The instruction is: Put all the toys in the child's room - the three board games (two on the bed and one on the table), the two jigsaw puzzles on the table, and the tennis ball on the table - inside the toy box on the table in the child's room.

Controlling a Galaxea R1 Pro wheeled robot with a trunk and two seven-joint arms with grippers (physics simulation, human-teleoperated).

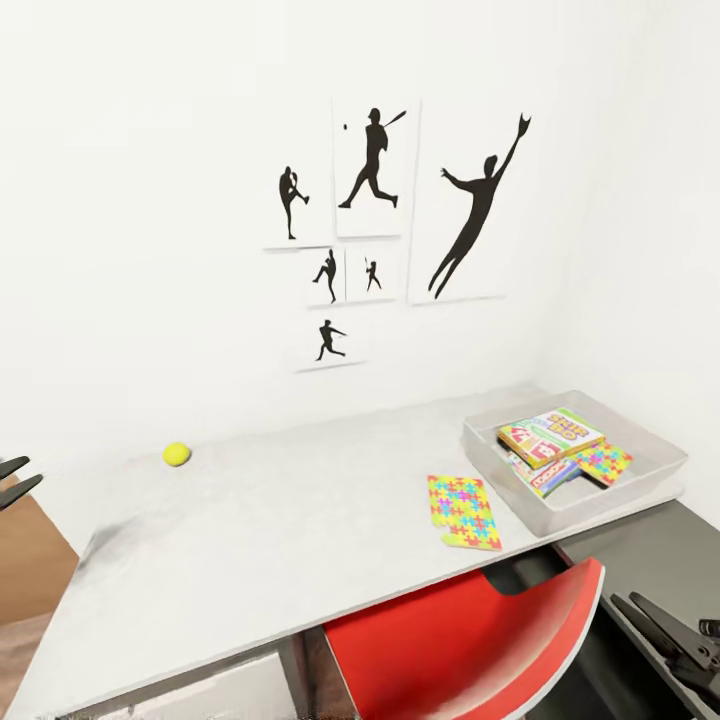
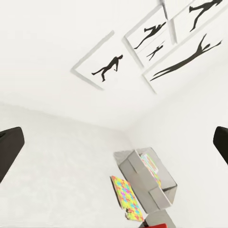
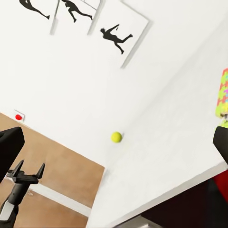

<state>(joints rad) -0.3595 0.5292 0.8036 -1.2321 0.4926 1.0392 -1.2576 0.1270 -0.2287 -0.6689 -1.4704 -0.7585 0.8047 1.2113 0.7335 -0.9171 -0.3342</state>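
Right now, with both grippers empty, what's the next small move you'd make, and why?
Probably reach the right gripper toward the jigsaw puzzle lying on the table just beside the toy box. It is the nearest toy still outside the box, which already holds game boxes and another puzzle. The tennis ball sits far off toward the left gripper, so it could follow.

The toy box [image 1: 650,440] sits at the table's [image 1: 280,500] right end, holding board games [image 1: 550,437] and a jigsaw puzzle [image 1: 605,462]. Another puzzle slab [image 1: 463,511] lies on the tabletop just left of the box; the tennis ball [image 1: 177,454] rests well apart, far left. A red chair [image 1: 470,650] stands below the box.
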